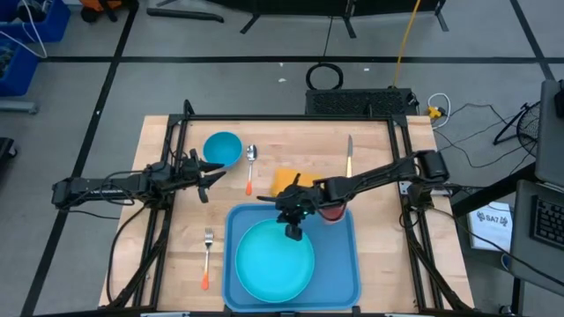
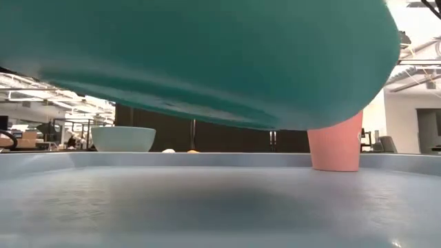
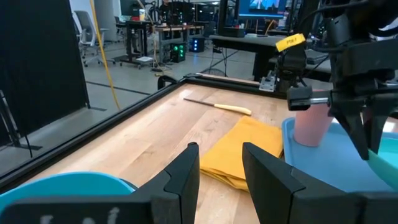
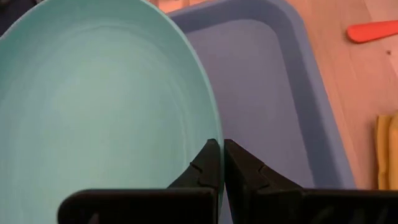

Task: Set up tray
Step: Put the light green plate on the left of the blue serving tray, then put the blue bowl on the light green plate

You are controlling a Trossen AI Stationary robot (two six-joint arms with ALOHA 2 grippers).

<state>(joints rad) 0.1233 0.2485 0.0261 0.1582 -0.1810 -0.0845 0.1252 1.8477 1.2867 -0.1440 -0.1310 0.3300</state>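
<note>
The blue tray [image 1: 339, 264] lies at the table's near edge, its floor filling the low view [image 2: 220, 207]. My right gripper [image 1: 291, 231] hangs over the tray's far part, shut on the round turquoise plate [image 1: 275, 260]. In the low view the plate's underside [image 2: 207, 62] hovers tilted above the tray floor. A pink cup [image 1: 333, 212] stands upright in the tray's far right corner. My left gripper [image 1: 207, 179] waits open over the table's left part, near the turquoise bowl [image 1: 222, 148]. My right gripper pinches the plate's far rim [image 4: 208, 130] between its two fingers, one finger above the rim and one beneath. It comes from the far right, slanting down. The plate is tilted above the tray; the low view shows a gap and a shadow under it.
An orange-yellow napkin [image 1: 286, 181] lies just beyond the tray's far rim. A spoon [image 1: 250, 167] lies right of the bowl, a fork [image 1: 207, 255] left of the tray, a knife [image 1: 349, 155] toward the far right. Bare wood shows on the tray's right.
</note>
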